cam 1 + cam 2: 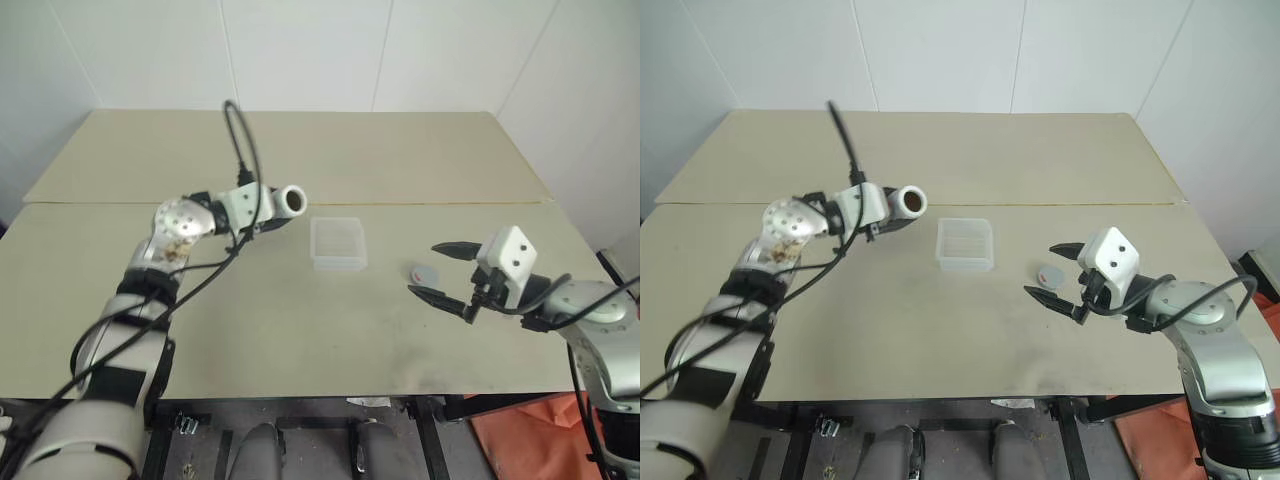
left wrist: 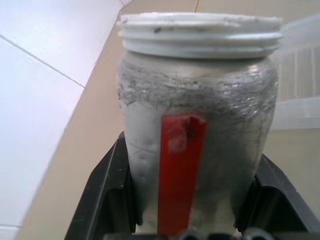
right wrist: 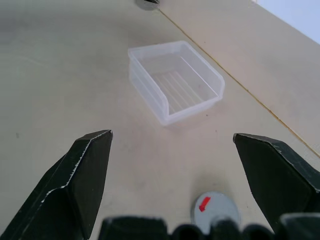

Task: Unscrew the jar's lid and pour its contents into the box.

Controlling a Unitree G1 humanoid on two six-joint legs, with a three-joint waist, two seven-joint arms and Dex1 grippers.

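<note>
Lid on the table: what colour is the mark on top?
Red, on the grey lid; clearest in the right wrist view.

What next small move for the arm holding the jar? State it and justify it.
Probably carry the jar rightward until its mouth is over the box. The left gripper holds it roughly upright, lid already off on the table, mouth short of the box.

Silvery jar point(image 2: 196, 110) with red stripe, grey lid point(image 3: 215, 210) red-marked, clear box point(image 3: 175, 80).
</note>
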